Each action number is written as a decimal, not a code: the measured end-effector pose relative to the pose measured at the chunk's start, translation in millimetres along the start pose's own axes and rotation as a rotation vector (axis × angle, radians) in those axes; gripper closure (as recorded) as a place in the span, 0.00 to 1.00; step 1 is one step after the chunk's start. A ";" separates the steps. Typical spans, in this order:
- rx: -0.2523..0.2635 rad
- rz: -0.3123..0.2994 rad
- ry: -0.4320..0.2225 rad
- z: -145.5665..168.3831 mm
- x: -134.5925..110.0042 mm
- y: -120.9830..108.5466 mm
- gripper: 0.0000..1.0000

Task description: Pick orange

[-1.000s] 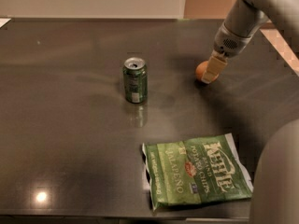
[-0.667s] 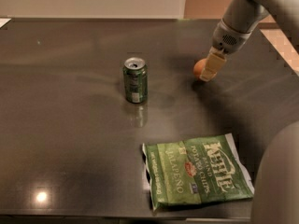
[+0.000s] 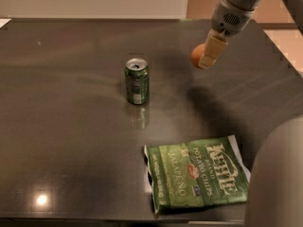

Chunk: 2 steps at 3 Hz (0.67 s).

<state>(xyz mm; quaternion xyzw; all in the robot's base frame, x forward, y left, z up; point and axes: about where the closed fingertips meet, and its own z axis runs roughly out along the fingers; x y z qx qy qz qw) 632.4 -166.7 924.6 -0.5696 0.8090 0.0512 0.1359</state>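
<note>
The orange (image 3: pixel 196 56) is a small round orange fruit, held in the air above the right part of the dark table (image 3: pixel 71 126). My gripper (image 3: pixel 206 58) is shut on it, with a pale finger (image 3: pixel 212 51) covering its right side. The arm comes down from the top right. The orange's shadow lies on the table below it.
A green soda can (image 3: pixel 137 81) stands upright near the table's middle, left of the gripper. A green Kettle jalapeño chips bag (image 3: pixel 196 176) lies flat at the front right. Part of my body (image 3: pixel 277 178) fills the lower right corner.
My gripper has risen with the orange in it, lifting it off the table surface. The can and the chips bag have not moved.
</note>
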 end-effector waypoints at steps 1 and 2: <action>0.040 -0.051 -0.023 -33.1 -30.7 8.8 1.00; 0.064 -0.053 -0.043 -31.5 -37.1 2.1 1.00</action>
